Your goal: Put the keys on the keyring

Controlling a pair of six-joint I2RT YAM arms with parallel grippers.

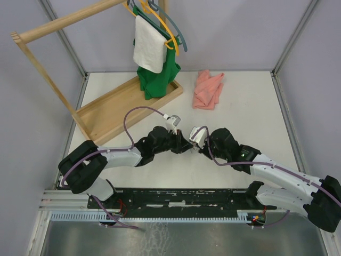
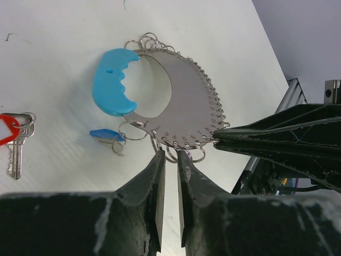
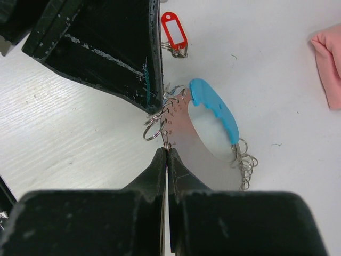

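The keyring (image 2: 184, 104) is a flat silvery crescent plate with a blue grip (image 2: 112, 82) and many small split rings along its rim; it is held up over the white table. My left gripper (image 2: 170, 157) has its jaws drawn in to a narrow gap, with no rim ring held between the tips. My right gripper (image 3: 167, 152) is shut on a rim ring of the keyring (image 3: 184, 133). A key with a red tag (image 2: 8, 130) lies to the left, and a key with a blue tag (image 2: 106, 134) lies by the plate. The third key is out of view.
In the top view both grippers (image 1: 190, 143) meet at mid-table and hide the keyring. A pink cloth (image 1: 208, 89) lies at the back. A wooden rack (image 1: 122, 109) with hangers, a green garment (image 1: 157, 80) and a white towel (image 1: 148, 48) stands back left.
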